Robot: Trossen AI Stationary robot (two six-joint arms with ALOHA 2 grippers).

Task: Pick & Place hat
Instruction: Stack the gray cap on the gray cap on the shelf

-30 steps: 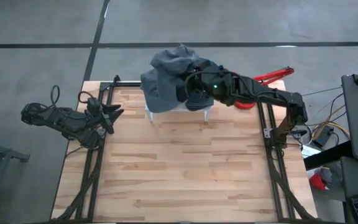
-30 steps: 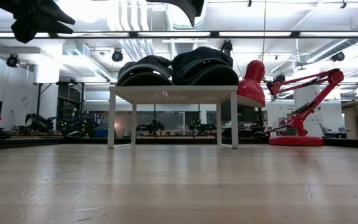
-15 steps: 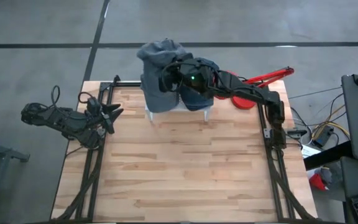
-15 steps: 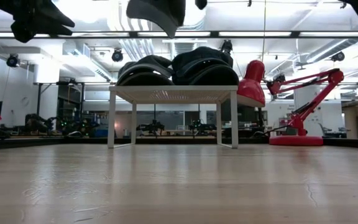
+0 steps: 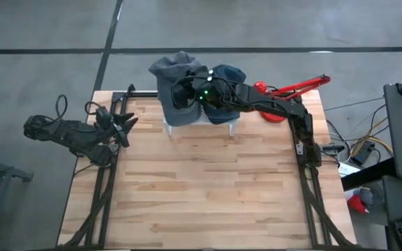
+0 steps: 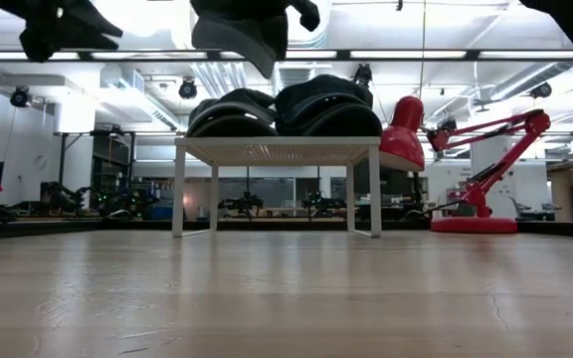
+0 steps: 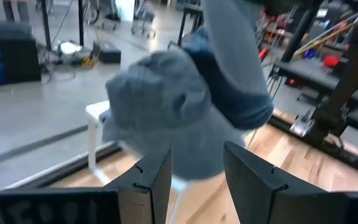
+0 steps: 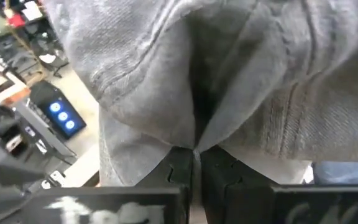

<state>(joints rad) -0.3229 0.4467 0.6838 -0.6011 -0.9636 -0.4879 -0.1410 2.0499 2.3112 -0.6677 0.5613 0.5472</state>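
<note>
My right gripper [image 5: 187, 92] is shut on a grey-blue hat [image 5: 175, 75], which it holds in the air over the left part of a small white table [image 6: 277, 150] at the far middle. The held hat also shows in the low view [image 6: 239, 30] and in the left wrist view [image 7: 160, 112]. Two more dark hats [image 6: 232, 111] [image 6: 326, 104] rest on the white table's top. My left gripper [image 5: 121, 122] waits open at the table's left edge. My right gripper pinches a fold of the hat's grey cloth [image 8: 194, 140] between its two shut fingers [image 8: 219, 171]. It comes from the table's right side. The hat is lifted clear above the white table, and its cloth drapes around the fingers.
A red desk lamp [image 5: 292, 90] stands at the far right, beside the white table; it also shows in the low view [image 6: 476, 169]. The bare wooden tabletop [image 5: 201, 188] stretches from the white table to the near edge. Black frame rails [image 5: 107, 174] run along both sides.
My right gripper has carried the hat toward the table's left edge, from over the white table's right part to over its left part. In the low view the hat now hangs lower. It stays clear of the table and of the hats lying there.
</note>
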